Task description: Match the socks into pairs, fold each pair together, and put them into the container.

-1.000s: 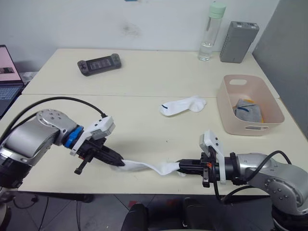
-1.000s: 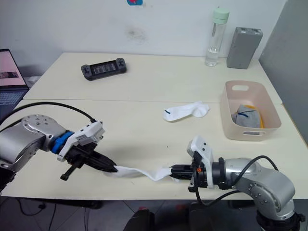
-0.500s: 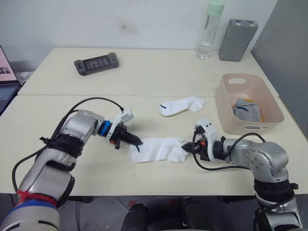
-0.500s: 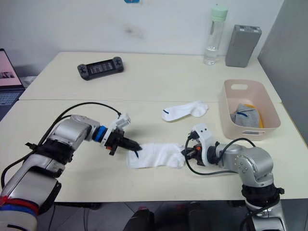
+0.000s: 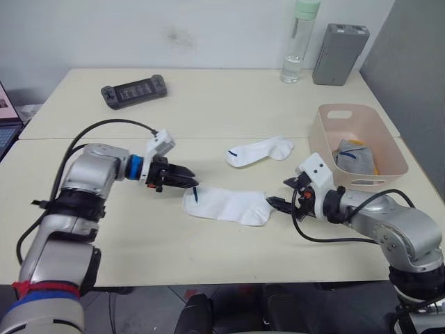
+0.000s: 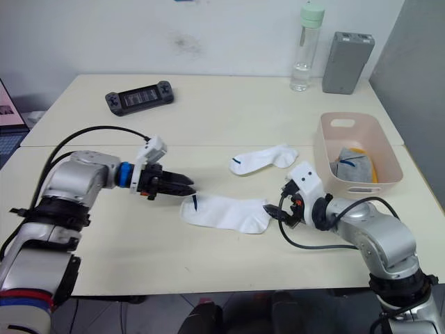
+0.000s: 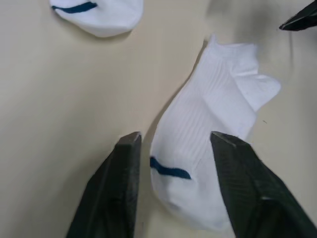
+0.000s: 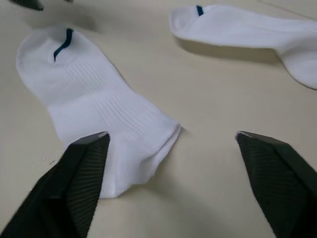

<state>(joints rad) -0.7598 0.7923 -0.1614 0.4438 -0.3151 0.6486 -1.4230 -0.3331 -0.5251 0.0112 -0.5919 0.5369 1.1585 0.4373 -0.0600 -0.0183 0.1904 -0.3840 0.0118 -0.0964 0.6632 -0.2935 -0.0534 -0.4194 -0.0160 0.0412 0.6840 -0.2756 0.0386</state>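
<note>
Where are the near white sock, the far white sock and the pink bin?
near white sock (image 5: 226,206), left eye view, middle of its flat body
far white sock (image 5: 259,150), left eye view, mid-body
pink bin (image 5: 321,142), left eye view, its left wall

Bare table (image 5: 125,229) around 2 socks (image 5: 226,206)
</note>
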